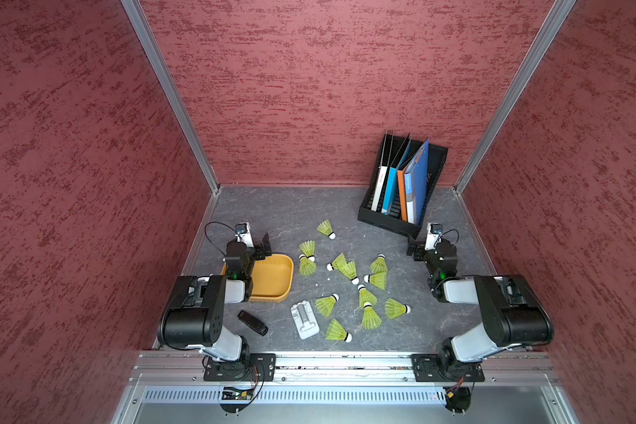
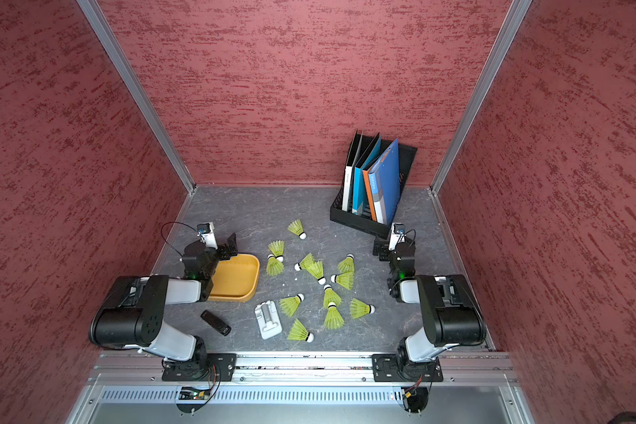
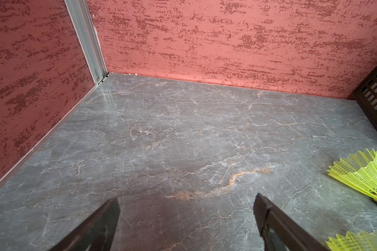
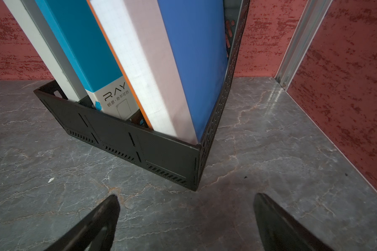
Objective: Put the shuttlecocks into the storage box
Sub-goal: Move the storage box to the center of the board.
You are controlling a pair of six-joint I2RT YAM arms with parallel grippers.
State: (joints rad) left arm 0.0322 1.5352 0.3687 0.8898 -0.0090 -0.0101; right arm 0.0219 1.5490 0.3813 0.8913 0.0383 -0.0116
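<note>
the left pincer (image 3: 186, 200) is spread wide with nothing in it, over bare bench (image 3: 161, 130) by the far end of the box (image 1: 272, 275). the right pincer (image 4: 186, 196) is just as wide and holds nothing, facing a corner of the rack (image 4: 139, 147). the shuttlecocks (image 1: 347, 270) lie scattered on the bench between the arms, all outside the box.
</note>
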